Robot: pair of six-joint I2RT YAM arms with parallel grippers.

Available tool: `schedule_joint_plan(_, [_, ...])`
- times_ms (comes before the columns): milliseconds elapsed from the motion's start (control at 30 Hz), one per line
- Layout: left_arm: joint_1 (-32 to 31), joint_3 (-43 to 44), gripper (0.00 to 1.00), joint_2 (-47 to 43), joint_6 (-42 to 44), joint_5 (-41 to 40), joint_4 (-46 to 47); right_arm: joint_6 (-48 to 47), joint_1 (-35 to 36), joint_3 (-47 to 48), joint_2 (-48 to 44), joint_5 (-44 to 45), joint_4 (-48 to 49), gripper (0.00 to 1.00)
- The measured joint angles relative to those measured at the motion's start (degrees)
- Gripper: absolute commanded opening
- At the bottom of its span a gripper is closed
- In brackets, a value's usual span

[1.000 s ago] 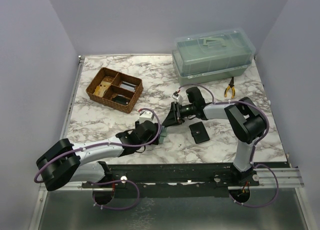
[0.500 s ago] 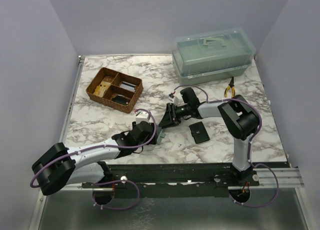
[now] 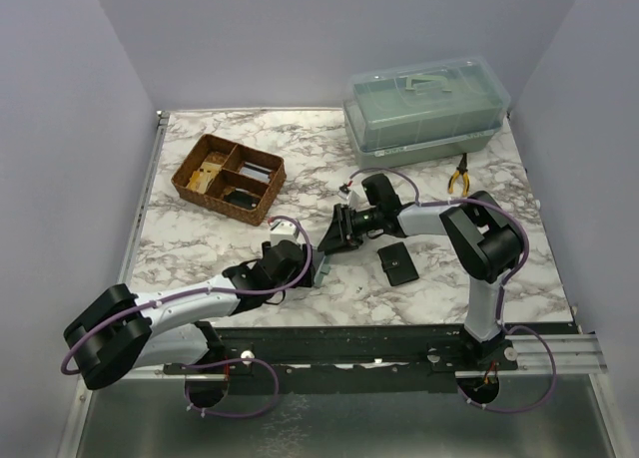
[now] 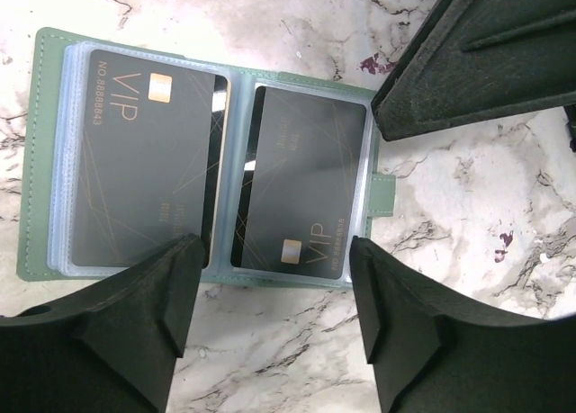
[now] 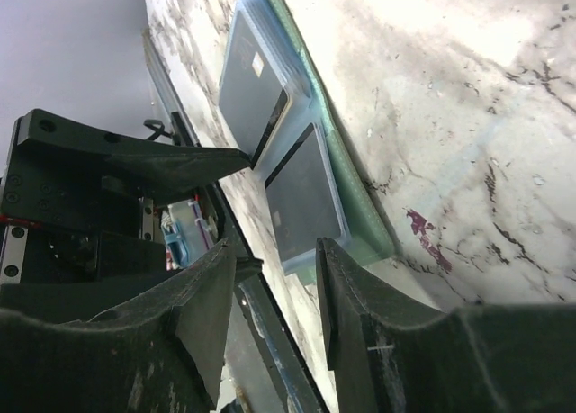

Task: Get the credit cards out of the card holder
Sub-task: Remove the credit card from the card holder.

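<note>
The sage-green card holder (image 4: 42,161) lies open and flat on the marble, with its snap tab (image 4: 383,197) on the right. Two dark credit cards marked VIP sit in its clear sleeves, one on the left half (image 4: 144,170) and one on the right half (image 4: 301,188). My left gripper (image 4: 274,251) hovers open over the holder's near edge with nothing between its fingers. My right gripper (image 5: 277,251) is open at the holder's (image 5: 351,197) tab side, and one of its fingers (image 4: 477,62) reaches in close to that edge. In the top view both grippers (image 3: 300,263) (image 3: 334,240) hide most of the holder.
A black snap wallet (image 3: 397,263) lies just right of the grippers. A wicker basket (image 3: 228,177) stands at the back left, a lidded clear-green box (image 3: 424,109) at the back right, and yellow-handled pliers (image 3: 459,174) lie in front of the box.
Both arms have shifted slightly left, the left arm drawing back a little. The card holder stays open in the same place.
</note>
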Motion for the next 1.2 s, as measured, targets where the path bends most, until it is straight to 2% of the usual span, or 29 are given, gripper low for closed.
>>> schedule_joint_plan(100, [0.0, 0.3, 0.80, 0.9, 0.2, 0.3, 0.4, -0.1, 0.0, 0.0, 0.0, 1.0, -0.5, 0.47])
schedule_joint_plan(433, [0.0, 3.1, 0.82, 5.7, 1.7, 0.8, 1.8, 0.0, 0.0, -0.5, 0.0, 2.0, -1.0, 0.47])
schedule_joint_plan(767, [0.0, 3.2, 0.85, 6.2, 1.7, 1.0, 2.8, 0.0, 0.0, -0.5, 0.0, 2.6, -1.3, 0.47])
schedule_joint_plan(1000, [0.0, 2.8, 0.85, 6.6, 1.6, 1.9, 4.0, 0.0, 0.0, -0.7, 0.0, 2.6, -1.3, 0.48])
schedule_joint_plan(1200, [0.0, 2.0, 0.81, 6.9, 1.1, 2.1, 5.0, 0.0, 0.3, -0.7, 0.0, 2.7, -1.3, 0.50])
